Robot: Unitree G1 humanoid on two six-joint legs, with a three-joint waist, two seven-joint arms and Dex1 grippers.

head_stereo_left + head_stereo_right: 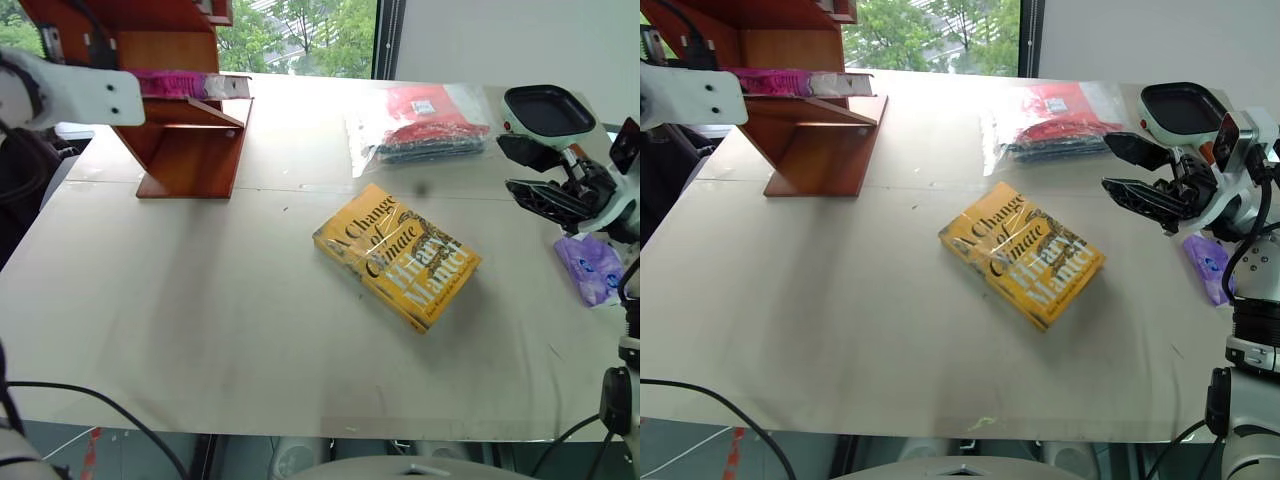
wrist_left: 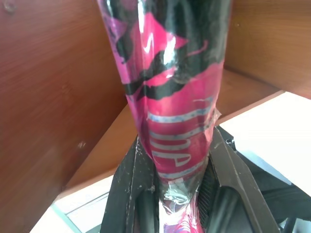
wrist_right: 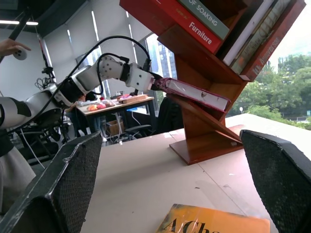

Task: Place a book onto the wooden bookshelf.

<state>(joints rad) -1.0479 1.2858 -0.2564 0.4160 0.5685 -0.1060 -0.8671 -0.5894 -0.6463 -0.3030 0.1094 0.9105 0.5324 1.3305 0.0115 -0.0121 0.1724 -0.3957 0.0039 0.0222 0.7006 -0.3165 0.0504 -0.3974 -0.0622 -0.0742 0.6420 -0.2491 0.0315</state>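
So there's this big pale surface (image 1: 200,330), and the wooden bookshelf (image 1: 185,140) sits at its far left corner, which is what I'll place everything from. It's a reddish-brown unit with slanted boards, and from the right wrist's angle you can see other books (image 3: 204,22) leaning in its upper slots.

The yellow book (image 1: 397,255), "A Change of Climate", lies flat on the surface well to the right of the bookshelf and nearer the front edge, turned at an angle. Further back, also to the right of the bookshelf, there's a clear plastic bag (image 1: 425,120) with something red and dark inside.

The book (image 1: 185,84), the pink one, is up off the surface and poking spine-flat into the bookshelf's lower slanted opening, just above the sloping board. Whether it's actually resting on the wood, I can't tell. The left hand (image 2: 175,194) is clenched on its near edge; its black fingers (image 2: 131,184) pinch the glossy pink cover from both sides.

The right hand (image 1: 535,170) hangs in the air far off to the right of the bookshelf, spread wide, nothing in it. Just past it, a little purple wrapper (image 1: 592,268) lies on the surface.
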